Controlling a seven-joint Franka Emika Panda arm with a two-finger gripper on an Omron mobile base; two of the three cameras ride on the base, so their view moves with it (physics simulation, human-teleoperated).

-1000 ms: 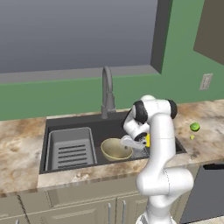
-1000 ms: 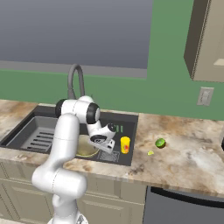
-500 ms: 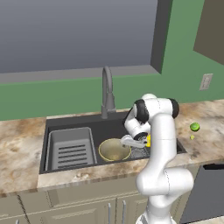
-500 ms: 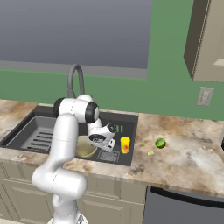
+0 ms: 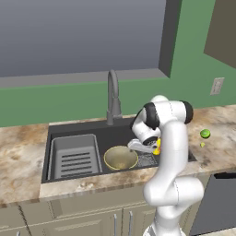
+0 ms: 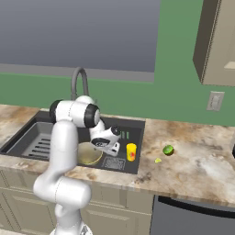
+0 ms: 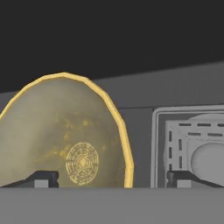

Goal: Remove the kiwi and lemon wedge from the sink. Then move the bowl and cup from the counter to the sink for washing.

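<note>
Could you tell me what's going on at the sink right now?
The arm is working low in the sink, its gripper open with nothing between the fingers. The bowl lies in the basin beside the drain, and the cup stands in the sink too, just right of the gripper. The kiwi and lemon wedge already sit on the counter to the right, so the job looks nearly done.

place: home kitchen | evidence: sink (image 5: 83, 130) with faucet (image 5: 113, 94), marbled tabletop (image 6: 202, 151), tan cabinets (image 5: 87, 216), wall outlet (image 6: 214, 101)
</note>
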